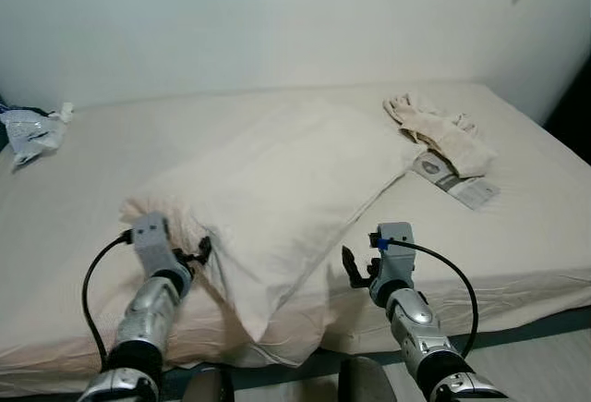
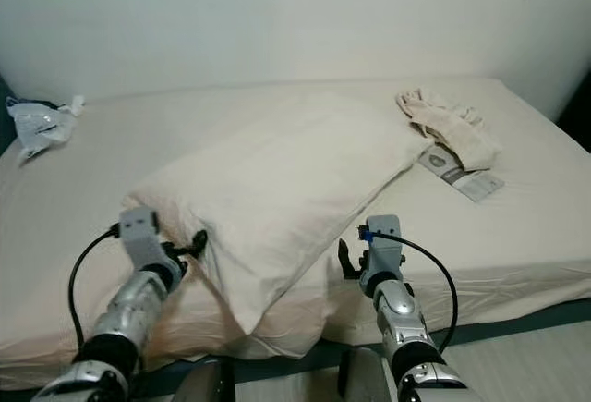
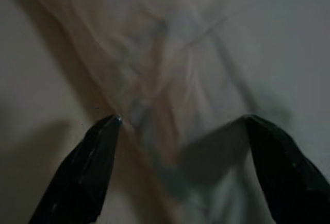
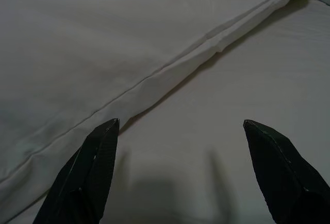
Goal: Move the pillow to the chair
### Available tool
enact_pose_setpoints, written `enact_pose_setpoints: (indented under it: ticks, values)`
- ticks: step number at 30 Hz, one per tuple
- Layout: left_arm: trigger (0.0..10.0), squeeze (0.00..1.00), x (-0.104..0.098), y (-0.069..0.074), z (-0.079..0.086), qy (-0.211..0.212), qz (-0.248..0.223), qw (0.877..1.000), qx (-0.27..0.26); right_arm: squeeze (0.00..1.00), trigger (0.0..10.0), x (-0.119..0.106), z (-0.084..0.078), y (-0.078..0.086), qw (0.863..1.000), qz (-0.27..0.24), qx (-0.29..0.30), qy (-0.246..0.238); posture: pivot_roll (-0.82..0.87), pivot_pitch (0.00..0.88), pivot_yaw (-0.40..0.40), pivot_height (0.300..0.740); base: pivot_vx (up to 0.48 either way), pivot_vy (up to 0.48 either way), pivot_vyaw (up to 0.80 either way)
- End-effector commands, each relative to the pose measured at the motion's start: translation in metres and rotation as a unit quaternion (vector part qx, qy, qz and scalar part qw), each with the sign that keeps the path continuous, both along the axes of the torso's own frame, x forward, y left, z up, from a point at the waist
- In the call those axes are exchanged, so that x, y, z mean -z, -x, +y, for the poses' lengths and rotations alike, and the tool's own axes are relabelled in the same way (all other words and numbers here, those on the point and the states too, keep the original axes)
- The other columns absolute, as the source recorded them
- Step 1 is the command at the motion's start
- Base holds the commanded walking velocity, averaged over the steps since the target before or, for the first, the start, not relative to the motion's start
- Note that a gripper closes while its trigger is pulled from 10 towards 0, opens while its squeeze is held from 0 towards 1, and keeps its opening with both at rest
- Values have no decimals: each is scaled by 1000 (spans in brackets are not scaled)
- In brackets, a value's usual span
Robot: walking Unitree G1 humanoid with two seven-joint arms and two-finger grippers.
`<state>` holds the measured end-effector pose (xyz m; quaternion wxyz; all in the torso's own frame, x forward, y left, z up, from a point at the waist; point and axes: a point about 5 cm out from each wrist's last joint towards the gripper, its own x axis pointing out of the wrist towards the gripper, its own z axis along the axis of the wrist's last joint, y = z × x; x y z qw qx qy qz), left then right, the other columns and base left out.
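Note:
A large cream pillow (image 1: 286, 194) lies slantwise on the bed (image 1: 83, 226), one corner hanging over the near edge. My left gripper (image 1: 201, 252) is open at the pillow's near left side, its fingers (image 3: 87, 167) spread over wrinkled cream fabric (image 3: 170, 80). To the right of the pillow's near corner my right gripper (image 1: 355, 268) is open just above the sheet. Its fingers (image 4: 87, 172) straddle bare sheet beside the pillow's seamed edge (image 4: 170, 69).
A crumpled beige cloth (image 1: 439, 129) and a flat printed packet (image 1: 457, 183) lie on the bed's right side. A plastic bag (image 1: 32, 134) sits at the far left edge. A pale wall (image 1: 277, 23) stands behind the bed, and floor (image 1: 545, 356) shows at the lower right.

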<state>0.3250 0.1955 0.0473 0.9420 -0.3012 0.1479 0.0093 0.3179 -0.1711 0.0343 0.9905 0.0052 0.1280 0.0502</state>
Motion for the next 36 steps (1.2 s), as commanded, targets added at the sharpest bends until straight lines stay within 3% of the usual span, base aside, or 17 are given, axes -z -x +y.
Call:
enact_pose_setpoints:
  ticks: [1,2,5,6,9,11,12,17,20,23,28,32,33,34,35,36]
  values:
    - [10000,0,2,1,1,59,20,998,28,0,10000,0,2,1,1000,-2,0,-6,-31,66,-30,601,0,0,0]
    - [10000,98,2,2,-1,71,16,996,46,0,10000,0,2,0,1000,-2,-1,-6,-29,65,-31,601,0,0,0]
    - [10000,106,0,1,-3,86,9,994,71,0,10000,0,4,0,1000,0,-4,-6,-26,65,-34,601,0,0,0]
    - [10000,290,0,1,-5,98,9,992,80,0,10000,0,4,0,1000,0,-5,-7,-26,67,-35,601,0,0,0]
    - [10000,353,-2,0,-9,127,5,988,93,0,10000,0,6,0,1000,-1,-9,-15,-28,70,-33,601,0,0,0]
    - [10000,337,-4,0,-10,139,0,985,98,0,10000,0,7,0,1000,-4,-15,-23,-35,73,-27,596,0,0,0]
    - [10000,0,-11,-3,-10,189,-24,978,91,0,10000,-2,7,0,999,-12,-15,-26,-40,79,-22,591,0,0,0]
    - [10000,0,-21,-5,-10,259,-60,959,95,0,10000,-1,4,0,1000,-8,-10,-17,-43,85,-16,591,0,0,0]
    - [10000,0,-17,-4,-19,239,-45,962,124,0,10000,-1,3,1,1000,-7,-10,-16,-46,87,-14,591,0,0,0]
    - [10000,0,-6,-1,-44,144,-16,973,180,0,10000,0,2,2,1000,-6,-8,-16,-50,88,-11,591,0,0,0]
    - [10000,0,-5,-6,-79,101,-6,973,207,0,10000,0,1,2,1000,-6,-7,-16,-62,96,-10,591,0,0,0]
    - [10000,0,-10,-15,-90,126,-6,980,154,0,10000,0,1,2,1000,-7,-7,-15,-72,100,-8,591,0,0,0]
    - [10000,0,-14,-18,-92,154,-13,978,141,0,10000,-1,2,2,1000,-8,-7,-15,-77,101,-6,591,0,0,0]
    - [10000,0,-14,-18,-92,154,-13,978,141,0,10000,-1,2,2,1000,-8,-7,-15,-77,101,-6,591,0,0,0]
    - [10000,0,-20,-22,-95,207,-21,970,124,0,10000,-1,2,2,1000,-9,-7,-15,-84,98,-2,591,0,0,0]
    - [10000,0,-20,-22,-95,207,-21,970,124,0,10000,-1,2,2,1000,-9,-7,-15,-84,98,-2,591,0,0,0]
